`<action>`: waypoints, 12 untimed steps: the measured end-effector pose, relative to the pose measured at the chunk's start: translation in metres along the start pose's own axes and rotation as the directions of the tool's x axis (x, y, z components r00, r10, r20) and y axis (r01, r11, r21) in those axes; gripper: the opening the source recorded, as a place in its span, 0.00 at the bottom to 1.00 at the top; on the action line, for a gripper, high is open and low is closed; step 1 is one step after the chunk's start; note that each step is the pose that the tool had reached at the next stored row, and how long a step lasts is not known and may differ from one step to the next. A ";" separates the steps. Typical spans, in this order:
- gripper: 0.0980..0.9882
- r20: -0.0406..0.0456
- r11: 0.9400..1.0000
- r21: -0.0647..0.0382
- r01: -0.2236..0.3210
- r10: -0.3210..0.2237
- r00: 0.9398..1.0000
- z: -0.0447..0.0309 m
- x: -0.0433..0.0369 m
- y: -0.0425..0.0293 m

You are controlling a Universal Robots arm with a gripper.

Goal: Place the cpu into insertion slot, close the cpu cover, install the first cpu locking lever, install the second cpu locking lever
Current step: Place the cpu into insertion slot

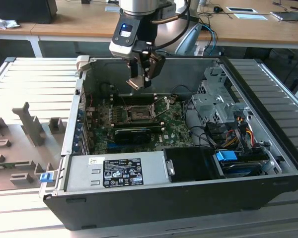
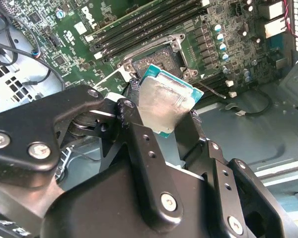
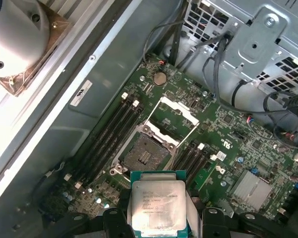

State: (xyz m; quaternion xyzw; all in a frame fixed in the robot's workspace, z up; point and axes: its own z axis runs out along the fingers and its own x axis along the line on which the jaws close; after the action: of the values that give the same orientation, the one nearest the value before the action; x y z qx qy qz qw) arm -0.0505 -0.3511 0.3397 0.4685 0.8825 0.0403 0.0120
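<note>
The black gripper [image 1: 139,79] clenched the flat square cpu [image 3: 158,204], its silver-beige metal face edged in green. The dark-centred, metal-rimmed insertion slot [image 3: 145,153] lay uncovered.

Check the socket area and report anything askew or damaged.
Nothing stands out. The gripper holds the cpu by its edges above the board. The slot lies empty with no visible damage, and the cover is swung open beside it.
</note>
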 end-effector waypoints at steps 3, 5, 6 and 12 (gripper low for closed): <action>0.48 0.001 1.000 0.000 -0.016 0.016 1.000 0.0001 0.0000 0.0000; 0.48 0.002 1.000 0.000 -0.026 0.026 1.000 0.0001 0.0000 0.0000; 0.48 0.003 1.000 -0.001 -0.031 0.031 1.000 0.0001 0.0000 0.0000; 0.48 0.005 0.998 -0.001 -0.064 0.064 0.998 0.0003 0.0000 0.0000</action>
State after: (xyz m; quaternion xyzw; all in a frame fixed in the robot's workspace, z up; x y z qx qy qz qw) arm -0.0505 -0.3511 0.3394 0.4965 0.8670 0.0399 0.0133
